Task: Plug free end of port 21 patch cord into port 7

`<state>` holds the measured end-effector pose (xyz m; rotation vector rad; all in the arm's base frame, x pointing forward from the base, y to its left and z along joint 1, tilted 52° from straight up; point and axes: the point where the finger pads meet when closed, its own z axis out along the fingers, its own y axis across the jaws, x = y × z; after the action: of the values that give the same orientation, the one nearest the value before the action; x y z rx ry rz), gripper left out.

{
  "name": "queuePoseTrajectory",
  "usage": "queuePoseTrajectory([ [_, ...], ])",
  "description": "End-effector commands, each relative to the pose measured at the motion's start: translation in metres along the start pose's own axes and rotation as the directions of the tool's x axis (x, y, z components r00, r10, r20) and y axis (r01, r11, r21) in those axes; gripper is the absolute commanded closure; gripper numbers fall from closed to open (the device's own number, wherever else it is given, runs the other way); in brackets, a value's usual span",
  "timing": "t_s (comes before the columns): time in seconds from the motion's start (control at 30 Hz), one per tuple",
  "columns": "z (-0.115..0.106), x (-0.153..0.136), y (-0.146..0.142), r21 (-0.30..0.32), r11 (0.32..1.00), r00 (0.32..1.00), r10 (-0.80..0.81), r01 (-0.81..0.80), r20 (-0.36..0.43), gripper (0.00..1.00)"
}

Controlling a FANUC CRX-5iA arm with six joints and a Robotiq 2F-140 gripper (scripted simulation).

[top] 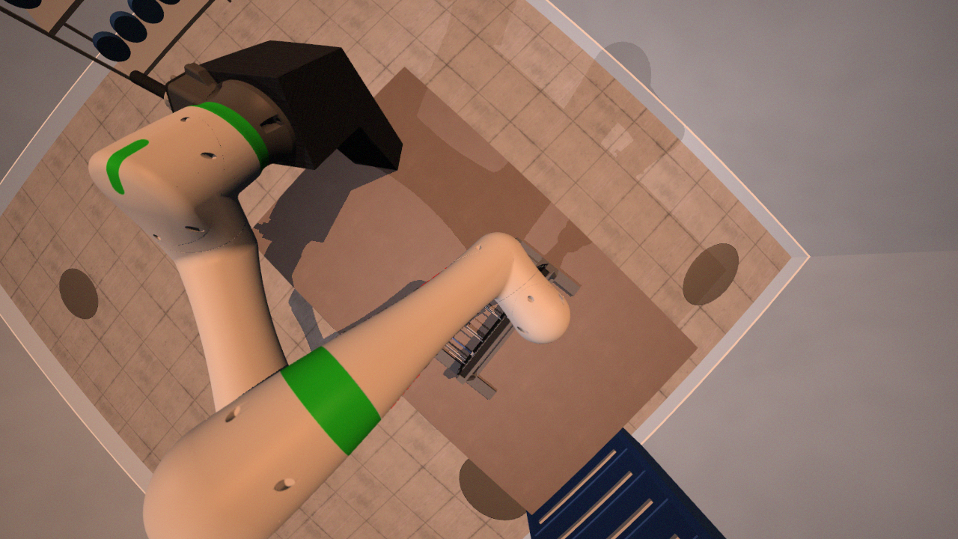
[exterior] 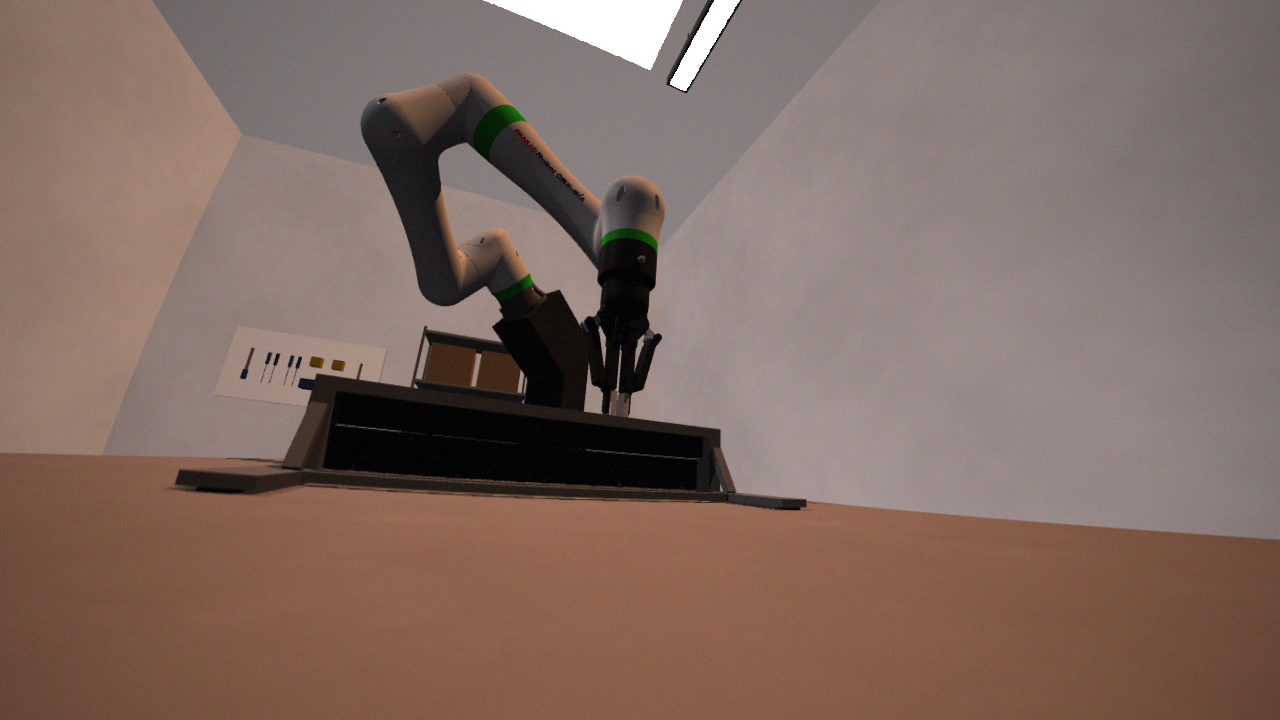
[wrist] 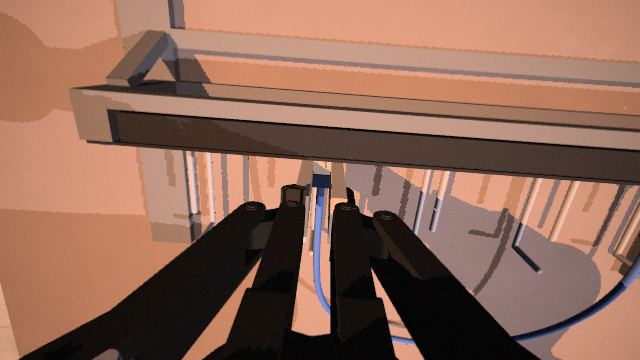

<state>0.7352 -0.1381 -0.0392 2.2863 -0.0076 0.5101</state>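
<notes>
In the wrist view my gripper (wrist: 321,176) is shut on the blue patch cord (wrist: 320,260) just behind its dark blue plug (wrist: 321,180). The plug's tip reaches under the edge of the rack's panel bar (wrist: 350,135); the ports and number plates are hidden from here. The cord runs back between my fingers and curves off to the right (wrist: 590,310). In the exterior view the gripper (exterior: 619,394) hangs straight down behind the dark rack (exterior: 510,438). From above, the rack (top: 491,329) lies partly under my wrist.
Several thin pale rods stand in a row behind the panel (wrist: 430,200). The rack's foot and brace stand at the left (wrist: 165,195). A blue cabinet (top: 616,495) lies off the table's near corner. The arm's dark base (top: 301,100) stands at the table's far side.
</notes>
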Motion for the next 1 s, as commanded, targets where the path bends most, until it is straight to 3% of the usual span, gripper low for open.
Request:
queuePoseTrajectory([
  [0.0, -0.0005, 0.0009, -0.0001, 0.0, 1.0, 1.0, 0.0, 0.0, -0.002, 1.0],
  [0.97, -0.0008, 0.0032, -0.0001, 0.001, 1.0, 1.0, 0.0, 0.0, 0.011, 1.0],
])
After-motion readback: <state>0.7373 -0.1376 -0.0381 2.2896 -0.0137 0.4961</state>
